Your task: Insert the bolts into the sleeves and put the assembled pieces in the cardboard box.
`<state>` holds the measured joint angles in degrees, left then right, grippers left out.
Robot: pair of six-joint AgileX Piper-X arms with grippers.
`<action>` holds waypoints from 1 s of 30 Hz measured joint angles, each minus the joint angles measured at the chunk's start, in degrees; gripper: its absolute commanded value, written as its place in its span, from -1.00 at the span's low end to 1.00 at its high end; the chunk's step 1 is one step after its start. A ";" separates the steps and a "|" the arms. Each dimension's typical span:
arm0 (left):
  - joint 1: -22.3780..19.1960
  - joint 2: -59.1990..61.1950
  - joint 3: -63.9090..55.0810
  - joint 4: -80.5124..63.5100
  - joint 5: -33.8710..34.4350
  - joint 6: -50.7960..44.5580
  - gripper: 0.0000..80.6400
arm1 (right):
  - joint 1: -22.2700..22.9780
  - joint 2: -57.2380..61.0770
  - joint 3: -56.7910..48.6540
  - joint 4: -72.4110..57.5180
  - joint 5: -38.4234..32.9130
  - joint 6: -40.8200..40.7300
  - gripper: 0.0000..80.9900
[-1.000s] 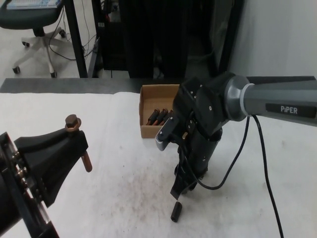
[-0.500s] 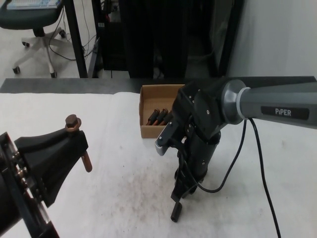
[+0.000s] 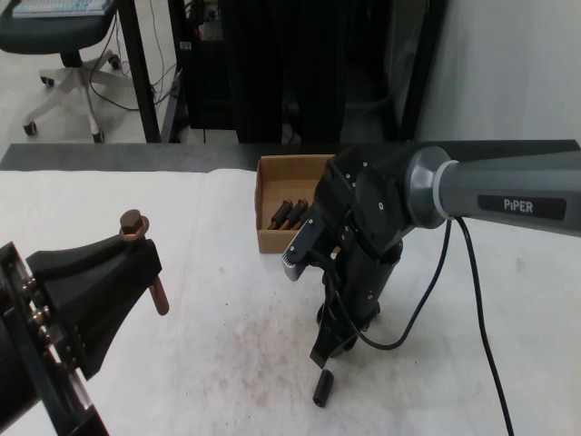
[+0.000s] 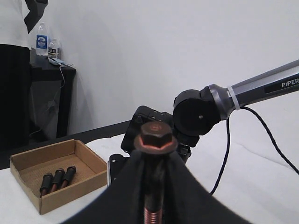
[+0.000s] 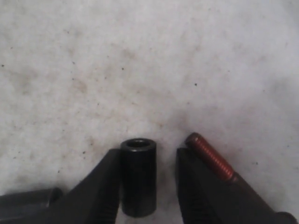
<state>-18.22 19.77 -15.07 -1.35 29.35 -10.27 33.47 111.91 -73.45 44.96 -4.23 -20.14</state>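
Currently right gripper [image 5: 148,157] jaws stand open astride the rigid sleeve [image 5: 138,179] on the table [image 5: 140,56], smooth, probably slippery, best pinched mid-length; left gripper [image 4: 153,168] jaws clamp the bolt [image 4: 154,136].

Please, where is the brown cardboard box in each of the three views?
High view: brown cardboard box beyond the grey-and-black right arm, partly behind it.
Left wrist view: box beyond the copper hexagon-headed bolt, beside that arm.
Right wrist view: not in it.
Shared landmark: the right arm.
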 measured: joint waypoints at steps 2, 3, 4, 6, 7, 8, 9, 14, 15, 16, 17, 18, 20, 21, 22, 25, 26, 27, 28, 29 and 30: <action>0.00 0.00 0.00 0.00 0.00 0.00 -1.00 | 0.00 0.00 0.00 -0.36 0.00 0.00 -0.10; 0.00 0.00 0.00 0.00 0.00 0.00 -1.00 | 0.00 0.00 0.00 -0.45 0.00 0.00 -0.10; 0.00 0.00 0.00 0.00 0.00 0.00 -1.00 | 0.00 0.05 0.00 -0.44 0.00 -0.10 -0.12; 0.00 0.00 0.00 0.00 0.00 0.00 -1.00 | 0.00 0.05 0.00 -0.53 0.00 -0.05 -0.28; 0.00 0.00 0.00 0.00 0.00 0.00 -1.00 | 0.00 0.05 0.00 -0.53 0.00 -0.05 -0.41; 0.00 0.00 0.00 0.00 0.00 0.00 -1.00 | 0.00 0.05 0.00 -0.53 0.00 -0.05 -0.52; 0.00 0.00 0.00 0.00 0.00 0.00 -1.00 | 0.00 0.05 0.00 -0.53 0.00 -0.05 -0.65; 0.00 0.00 0.00 0.00 0.00 0.00 -1.00 | 0.00 0.05 0.00 -0.53 0.00 -0.15 -0.87; 0.00 0.00 0.00 0.00 0.00 0.00 -1.00 | 0.00 0.05 0.00 -0.53 0.00 -0.15 -0.84; 0.00 0.00 0.00 0.00 0.00 0.00 -1.00 | 0.00 0.05 0.00 -0.53 0.00 -0.15 -0.78; 0.00 0.00 0.00 0.00 0.00 0.00 -1.00 | 0.00 0.05 0.00 -0.53 0.00 -0.15 -0.70; 0.00 0.00 0.00 0.00 0.00 0.00 -1.00 | 0.00 0.05 0.00 -0.53 0.00 -0.15 -0.62; 0.00 0.00 0.00 0.00 0.00 0.00 -1.00 | 0.00 0.05 0.00 -0.53 0.00 -0.15 -0.38; 0.00 0.00 0.00 0.00 0.00 0.00 -1.00 | 0.00 0.05 0.00 -0.34 0.00 0.06 -0.26; 0.00 0.00 0.00 0.00 0.00 0.00 -1.00 | 0.00 0.05 0.00 -0.19 0.00 0.25 -0.18; 0.00 0.00 0.00 0.00 0.00 0.00 -1.00 | 0.00 0.05 0.00 0.31 0.00 0.70 -0.18; 0.00 0.00 0.00 0.00 0.00 0.00 -1.00 | 0.00 0.05 0.00 0.49 0.00 0.69 -0.22; 0.00 0.00 0.00 0.00 0.00 0.00 -1.00 | 0.00 0.05 0.00 0.64 0.00 0.83 -0.26; 0.00 0.00 0.00 0.00 0.00 0.00 -1.00 | 0.05 0.05 0.00 0.66 0.00 0.89 -0.31; 0.00 0.00 0.00 0.00 0.00 0.00 -1.00 | 0.05 0.05 0.00 0.86 0.00 0.86 -0.34; 0.00 0.00 0.00 0.00 0.00 0.00 -1.00 | 0.05 0.05 0.00 0.89 0.00 0.86 -0.36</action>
<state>-18.22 19.77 -15.07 -1.35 29.35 -10.27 33.52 111.96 -73.45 45.86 -4.23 -19.28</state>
